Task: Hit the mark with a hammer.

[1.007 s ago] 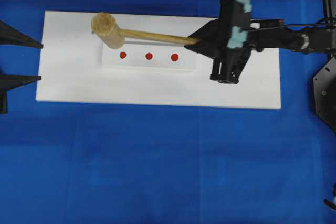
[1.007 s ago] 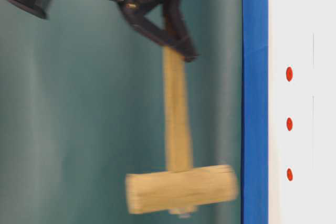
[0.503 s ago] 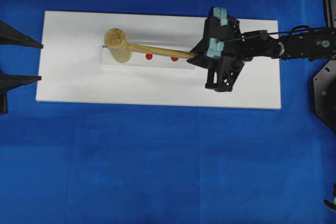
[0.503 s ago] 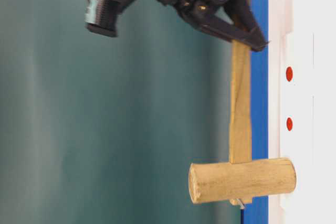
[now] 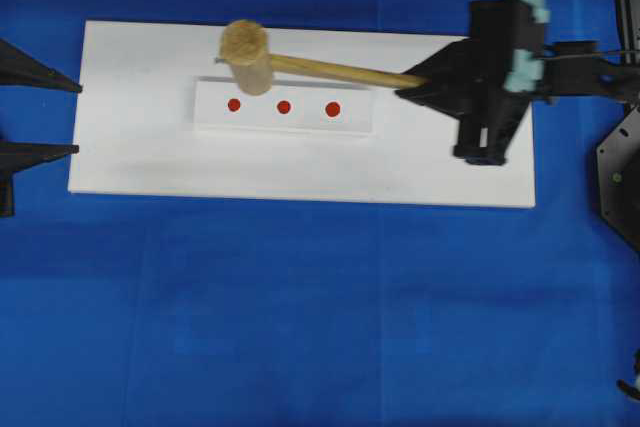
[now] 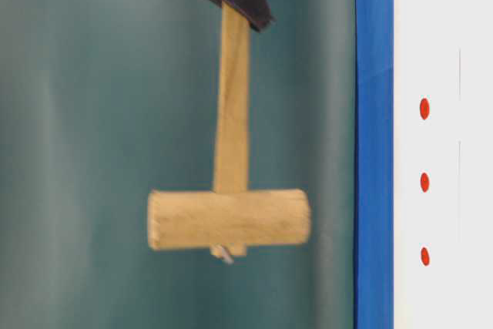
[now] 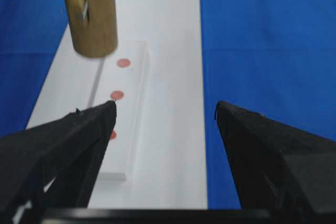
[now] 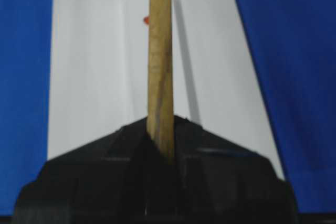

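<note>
Overhead exterior: right gripper [image 5: 420, 82], jaws pinching the handle end of the hammer [image 5: 300, 62]; head raised over the white board [image 5: 300, 172], just beyond the left red dot [image 5: 234, 104] on the raised strip [image 5: 355, 119]. Left gripper [image 5: 60, 117] at the board's left edge, jaws spread, holding nothing. Table-level exterior: hammer head well clear of the board. Blue worktop [image 5: 300, 307] beneath.

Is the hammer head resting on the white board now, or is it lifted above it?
Lifted. In the table-level view the hammer hangs clear of the white board, with a wide gap between them. The right hand grips its handle.
</note>
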